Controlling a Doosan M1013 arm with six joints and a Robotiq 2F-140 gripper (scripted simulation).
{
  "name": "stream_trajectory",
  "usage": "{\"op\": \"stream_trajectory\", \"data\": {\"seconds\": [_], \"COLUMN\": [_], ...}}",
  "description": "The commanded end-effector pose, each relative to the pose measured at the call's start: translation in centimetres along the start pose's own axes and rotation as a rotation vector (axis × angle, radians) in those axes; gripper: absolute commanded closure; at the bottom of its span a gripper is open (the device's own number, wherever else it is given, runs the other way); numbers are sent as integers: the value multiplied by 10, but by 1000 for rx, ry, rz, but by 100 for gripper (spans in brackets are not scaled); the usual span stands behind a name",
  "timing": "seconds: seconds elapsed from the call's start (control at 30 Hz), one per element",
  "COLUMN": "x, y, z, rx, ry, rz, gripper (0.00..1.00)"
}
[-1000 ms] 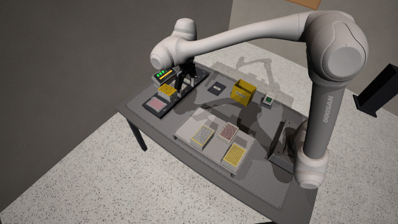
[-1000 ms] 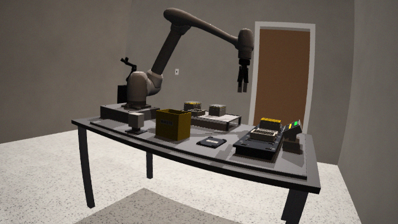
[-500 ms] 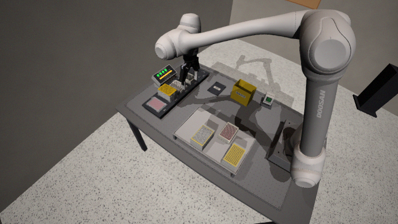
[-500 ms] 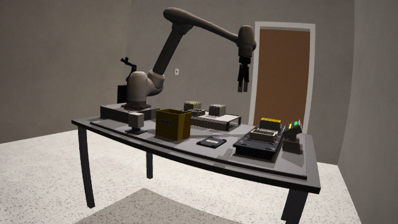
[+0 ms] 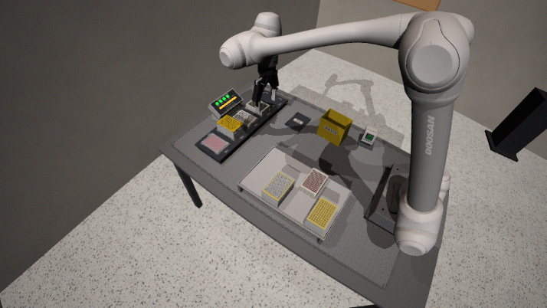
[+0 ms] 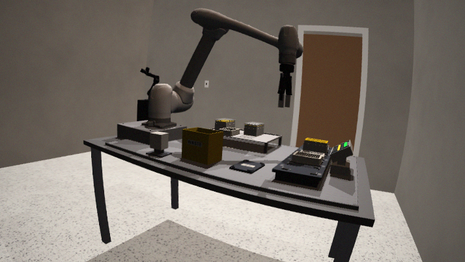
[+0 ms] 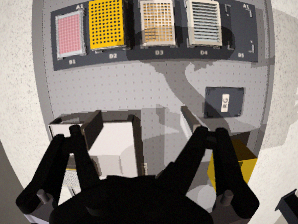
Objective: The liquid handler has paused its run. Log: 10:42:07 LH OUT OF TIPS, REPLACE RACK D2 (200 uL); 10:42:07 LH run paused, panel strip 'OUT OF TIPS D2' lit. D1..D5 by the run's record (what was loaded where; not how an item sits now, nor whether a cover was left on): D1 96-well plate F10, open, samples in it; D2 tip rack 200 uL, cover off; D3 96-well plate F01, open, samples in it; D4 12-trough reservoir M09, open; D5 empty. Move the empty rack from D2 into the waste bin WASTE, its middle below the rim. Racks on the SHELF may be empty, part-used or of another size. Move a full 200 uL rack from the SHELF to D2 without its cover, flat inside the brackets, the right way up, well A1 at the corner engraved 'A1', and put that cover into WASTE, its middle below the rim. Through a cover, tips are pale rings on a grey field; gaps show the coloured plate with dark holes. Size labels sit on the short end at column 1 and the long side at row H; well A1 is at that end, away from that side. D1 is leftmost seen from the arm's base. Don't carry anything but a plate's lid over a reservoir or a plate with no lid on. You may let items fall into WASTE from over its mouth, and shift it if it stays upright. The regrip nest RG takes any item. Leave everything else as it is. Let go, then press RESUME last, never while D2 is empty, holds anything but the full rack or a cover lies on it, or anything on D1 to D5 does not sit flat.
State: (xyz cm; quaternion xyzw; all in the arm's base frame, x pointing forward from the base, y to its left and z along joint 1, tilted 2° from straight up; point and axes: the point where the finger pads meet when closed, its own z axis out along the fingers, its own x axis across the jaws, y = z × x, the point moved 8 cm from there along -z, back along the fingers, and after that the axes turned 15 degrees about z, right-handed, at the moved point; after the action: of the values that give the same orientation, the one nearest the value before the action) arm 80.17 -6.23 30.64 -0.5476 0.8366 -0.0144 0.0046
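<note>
My gripper (image 5: 264,91) (image 6: 284,101) (image 7: 140,116) is open and empty, high above the table between the deck and the shelf. On the dark deck, a yellow tip rack (image 5: 229,123) (image 6: 316,141) (image 7: 107,23) with dark holes and no cover sits in D2. It stands between a pink plate (image 5: 215,142) (image 7: 69,34) and a pale plate (image 5: 245,116) (image 7: 157,20). The trough reservoir (image 7: 204,22) follows. The yellow WASTE bin (image 5: 334,126) (image 6: 202,145) (image 7: 245,168) stands upright. The shelf (image 5: 260,168) holds a grey-topped yellow-rimmed rack (image 5: 278,185), a dark red rack (image 5: 314,181) and a yellow rack (image 5: 322,213).
The panel (image 5: 226,103) (image 6: 341,148) with green lights and an orange strip stands behind the deck. The black regrip nest (image 5: 296,122) (image 6: 247,166) (image 7: 224,102) lies between deck and bin. The RESUME button box (image 5: 369,133) (image 6: 159,141) stands beyond the bin, near the arm's base.
</note>
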Motion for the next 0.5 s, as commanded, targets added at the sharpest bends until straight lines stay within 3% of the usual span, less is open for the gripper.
{"op": "stream_trajectory", "data": {"seconds": [0.0, 0.27, 0.47], "x": [6, 38, 34], "y": [-4, -25, -11], "z": [-1, -3, -3], "rx": [0, 0, 0], "ry": [0, 0, 0], "rz": [1, 1, -59], "gripper": [23, 23, 23]}}
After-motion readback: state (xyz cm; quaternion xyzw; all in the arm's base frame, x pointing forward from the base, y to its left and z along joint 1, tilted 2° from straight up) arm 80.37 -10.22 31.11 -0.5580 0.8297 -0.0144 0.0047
